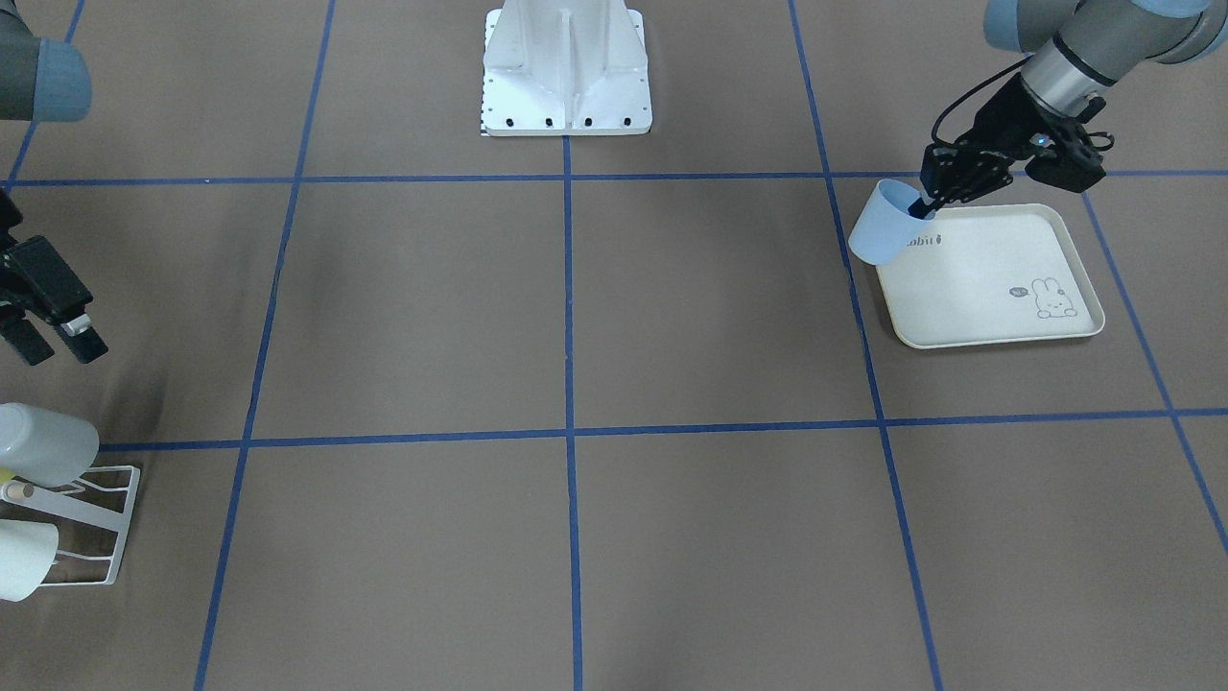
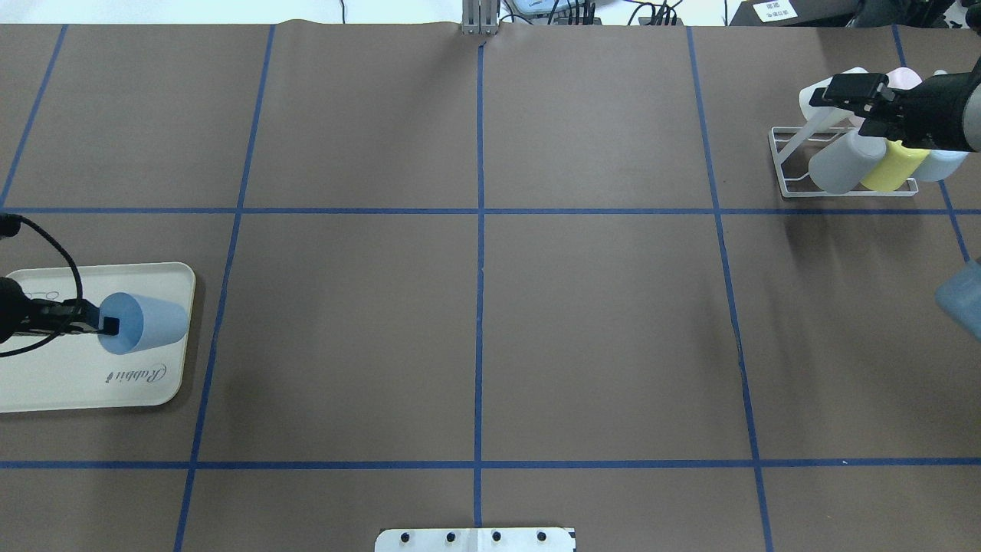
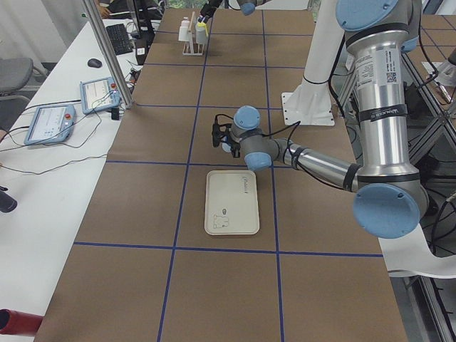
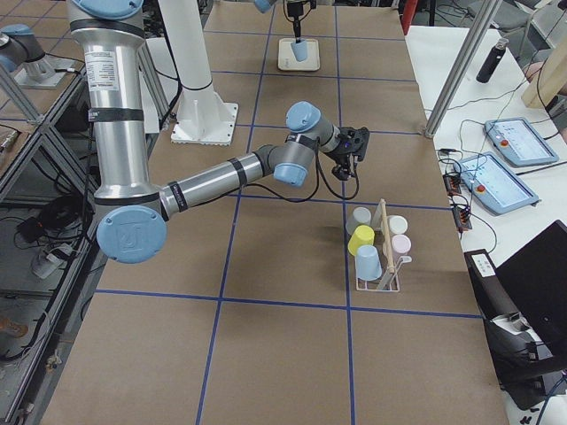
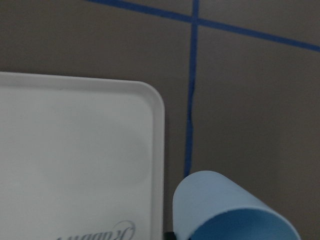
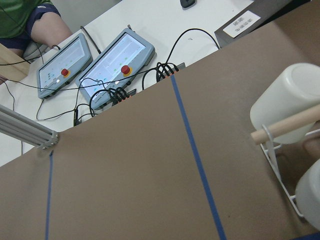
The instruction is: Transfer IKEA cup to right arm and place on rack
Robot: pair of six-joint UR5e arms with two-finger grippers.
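Overhead exterior view: left gripper (image 2: 107,325) is clamping the light blue IKEA cup (image 2: 153,322) by its rim, holding it sideways over the rabbit tray's (image 2: 77,383) edge, base outward, likely so the right arm can take it. Well apart, the right gripper (image 1: 62,350) is hovering, fingers apart, by the white wire rack (image 2: 843,193), arm stretched low.

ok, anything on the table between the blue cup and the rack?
Nothing visible. The left gripper holds the blue cup at the tray edge; only bare table lies between it and the rack, which already holds other cups.
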